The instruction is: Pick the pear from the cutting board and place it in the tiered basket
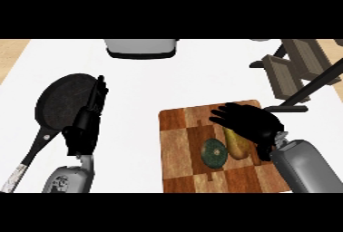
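A yellow-brown pear [236, 145] lies on the wooden cutting board [181, 149], right beside a dark green round fruit [215, 153]. My right hand [249, 123] hovers over the pear's upper end, fingers spread and slightly bent, hiding part of it; nothing is held. The tiered basket [295, 65], dark wood on a black frame, stands at the back right. My left hand [85, 122] rests open at the left, fingers pointing up, over the edge of a black pan.
A black frying pan [60, 97] with a long handle [26, 161] lies at the left. A grey and black appliance [142, 47] stands at the counter's back edge. White countertop [201, 77] stretches between the board and the appliance.
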`<state>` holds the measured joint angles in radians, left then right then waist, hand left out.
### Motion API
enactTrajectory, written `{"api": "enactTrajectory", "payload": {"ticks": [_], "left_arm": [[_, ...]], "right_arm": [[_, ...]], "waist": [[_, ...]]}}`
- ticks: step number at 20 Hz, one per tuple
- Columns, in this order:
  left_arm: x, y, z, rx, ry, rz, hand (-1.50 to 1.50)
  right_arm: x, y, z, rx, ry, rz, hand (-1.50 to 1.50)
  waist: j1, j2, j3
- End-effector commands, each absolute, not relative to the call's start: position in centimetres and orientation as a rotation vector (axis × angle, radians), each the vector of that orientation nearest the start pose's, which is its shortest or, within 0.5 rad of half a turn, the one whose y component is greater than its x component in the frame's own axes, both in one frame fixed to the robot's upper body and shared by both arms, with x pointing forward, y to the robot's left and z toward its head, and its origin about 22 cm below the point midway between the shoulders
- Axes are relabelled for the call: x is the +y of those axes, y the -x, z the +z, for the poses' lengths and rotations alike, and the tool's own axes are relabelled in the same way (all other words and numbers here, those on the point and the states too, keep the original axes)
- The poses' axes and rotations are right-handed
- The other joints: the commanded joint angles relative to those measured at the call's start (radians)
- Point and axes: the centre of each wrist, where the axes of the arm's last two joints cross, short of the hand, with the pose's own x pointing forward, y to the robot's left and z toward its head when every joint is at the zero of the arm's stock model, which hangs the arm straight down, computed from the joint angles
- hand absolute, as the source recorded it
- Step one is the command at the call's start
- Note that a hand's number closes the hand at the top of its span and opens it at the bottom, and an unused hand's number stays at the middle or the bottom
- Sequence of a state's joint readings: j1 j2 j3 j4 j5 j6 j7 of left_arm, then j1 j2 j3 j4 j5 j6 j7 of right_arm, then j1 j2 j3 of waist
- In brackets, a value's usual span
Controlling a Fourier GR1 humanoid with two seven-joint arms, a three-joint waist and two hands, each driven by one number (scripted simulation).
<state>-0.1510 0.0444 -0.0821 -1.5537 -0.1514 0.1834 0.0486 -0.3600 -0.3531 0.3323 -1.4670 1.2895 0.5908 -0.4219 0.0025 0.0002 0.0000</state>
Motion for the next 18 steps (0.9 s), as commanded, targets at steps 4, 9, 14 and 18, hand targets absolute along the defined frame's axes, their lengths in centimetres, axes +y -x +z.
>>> {"api": "enactTrajectory", "payload": {"ticks": [4, 9, 14, 18], "left_arm": [[20.4, -27.5, 2.7, -1.674, -0.190, -0.083, 0.00], [19.4, -27.4, 2.6, -1.663, -0.187, -0.113, 0.00], [20.8, -28.2, 2.1, -1.667, -0.191, -0.123, 0.00], [21.9, -28.0, 3.2, -1.659, -0.195, -0.101, 0.00]], "right_arm": [[-18.9, -29.9, 4.3, -1.231, 0.428, 2.061, -1.50], [-20.1, -30.9, 5.1, -1.218, 0.388, 2.036, -1.50], [-20.7, -30.6, 4.2, -1.312, 0.412, 1.957, -1.50], [-20.6, -30.5, 1.7, -1.386, 0.478, 1.965, 1.50]], "waist": [[-0.002, 0.000, 0.000], [-0.001, 0.000, 0.000], [-0.004, 0.000, 0.000], [0.000, 0.001, 0.000]]}}
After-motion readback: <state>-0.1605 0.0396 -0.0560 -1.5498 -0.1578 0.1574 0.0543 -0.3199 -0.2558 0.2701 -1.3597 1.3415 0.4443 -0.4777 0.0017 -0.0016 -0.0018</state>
